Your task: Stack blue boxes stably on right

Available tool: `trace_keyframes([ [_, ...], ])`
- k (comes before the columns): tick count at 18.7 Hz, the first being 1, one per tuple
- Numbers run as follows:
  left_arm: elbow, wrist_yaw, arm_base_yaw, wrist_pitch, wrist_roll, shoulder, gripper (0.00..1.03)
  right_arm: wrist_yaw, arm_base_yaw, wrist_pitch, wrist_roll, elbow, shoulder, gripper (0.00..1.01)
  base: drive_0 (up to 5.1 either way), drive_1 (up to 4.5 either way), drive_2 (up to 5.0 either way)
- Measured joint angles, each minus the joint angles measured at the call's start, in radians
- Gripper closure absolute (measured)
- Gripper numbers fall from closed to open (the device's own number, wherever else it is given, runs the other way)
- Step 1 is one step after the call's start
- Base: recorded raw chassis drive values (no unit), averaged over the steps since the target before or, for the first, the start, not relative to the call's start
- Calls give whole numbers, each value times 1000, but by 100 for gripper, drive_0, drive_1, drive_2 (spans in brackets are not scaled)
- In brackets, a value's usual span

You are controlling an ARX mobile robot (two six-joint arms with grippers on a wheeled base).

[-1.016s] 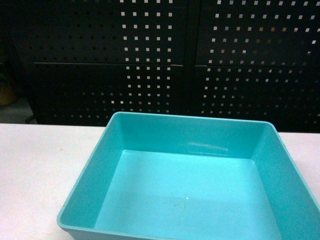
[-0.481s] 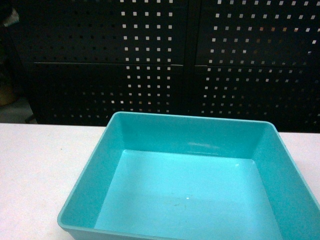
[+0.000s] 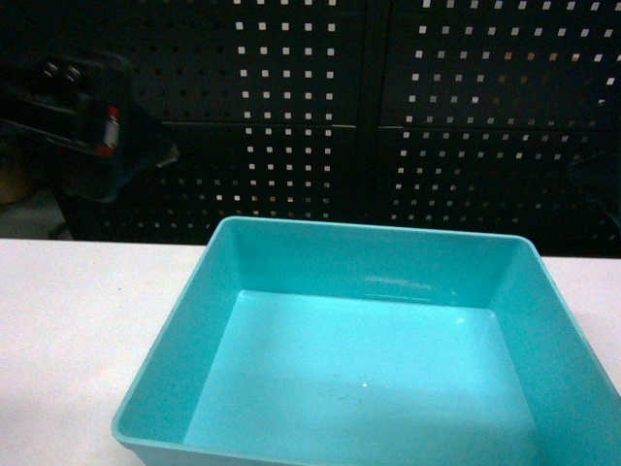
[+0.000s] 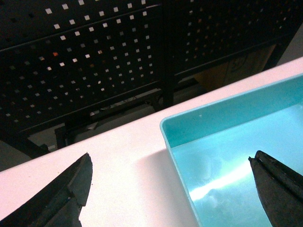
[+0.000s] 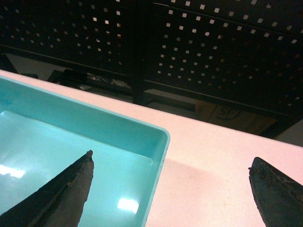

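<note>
Since half a second ago a blurred dark arm section point(image 3: 92, 126) with a small red mark has come into the upper left of the head view, where only a pale sliver showed at the frame's top left corner before; the right gripper has moved too, now a dim dark shape at the view's right edge. Largest in sight is the black perforated panel wall point(image 3: 388, 107) standing behind the white table point(image 3: 68, 320), its rows of small square holes letting light through. On the table sits the light turquoise-blue tub point(image 3: 364, 379), shallow, with smooth sloping walls and a rounded rim, filling the lower middle and right of the head view (its near edge runs out of frame, so how close it lies to the table's front edge cannot be told); its far wall lies a little short of the table's back edge, and its floor is bare with a few faint specks. The left gripper point(image 4: 173, 184) hangs over the tub's far left corner with its fingers spread wide, one over the table top and the other over the tub's floor, holding nothing. The right gripper point(image 5: 173, 184) hangs likewise over the far right corner, fingers wide apart and holding nothing.
</note>
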Motion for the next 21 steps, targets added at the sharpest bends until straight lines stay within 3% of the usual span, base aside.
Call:
trace_keyframes([
  [2, -26, -48, -29, 11, 2, 68, 5, 4, 1, 47, 3, -45, 34, 3, 0, 0, 0],
  [6, -59, -67, -21, 56, -37, 166, 5, 6, -1, 79, 2, -97, 121, 3, 0, 0, 0],
  [13, -88, -39, 10, 84, -78, 312, 5, 33, 1, 178, -20, -132, 280, 3, 0, 0, 0],
  [15, -88, -53, 0, 87, -82, 349, 5, 43, 2, 204, -24, -140, 324, 3, 0, 0, 0],
  [21, -101, -52, -31, 114, -145, 409, 5, 50, 8, 249, -24, -169, 381, 3, 0, 0, 0],
])
